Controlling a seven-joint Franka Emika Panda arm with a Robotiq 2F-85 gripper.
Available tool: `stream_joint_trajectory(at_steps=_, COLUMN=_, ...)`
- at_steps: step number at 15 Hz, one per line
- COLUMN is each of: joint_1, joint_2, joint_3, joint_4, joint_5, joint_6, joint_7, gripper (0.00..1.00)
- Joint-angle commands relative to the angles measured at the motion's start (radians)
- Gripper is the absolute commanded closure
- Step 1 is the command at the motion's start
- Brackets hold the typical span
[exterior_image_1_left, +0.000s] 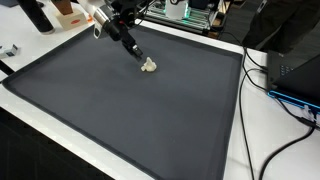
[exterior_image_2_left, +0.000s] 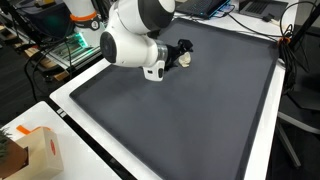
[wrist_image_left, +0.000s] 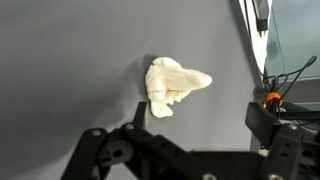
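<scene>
**One open gripper over one pale lump on the mat**

A single crumpled, cream-white lump lies on the one dark grey mat that covers most of the white desk. In both exterior views it sits near the middle of the mat. No second piece of it shows anywhere.

The one gripper hangs low just beside the lump, jaws spread wide and holding nothing. In the wrist view two fingers show, one at each side. The lump lies on the mat ahead of them, much closer to the finger on the picture's left than to the other. Its lower end comes just beside that finger; whether they touch I cannot tell.

In an exterior view the gripper slants down toward the lump from the back. In an exterior view the arm's white body covers part of the gripper, and the lump peeks out beside it.

One cardboard box stands on the desk off a mat corner. Cables trail over the desk's edge; their count is unclear.
</scene>
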Motion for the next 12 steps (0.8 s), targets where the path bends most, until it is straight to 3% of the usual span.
stream_joint_trajectory(at_steps=1, joint_1=0.036, joint_2=0.03, joint_3=-0.022, joint_4=0.056, joint_5=-0.11, joint_6=0.011, joint_7=0.165, gripper=0.0)
stream_joint_trajectory(at_steps=12, joint_1=0.109, joint_2=0.096, joint_3=-0.012, joint_4=0.266, joint_5=-0.572, joint_6=-0.012, joint_7=0.677, gripper=0.0)
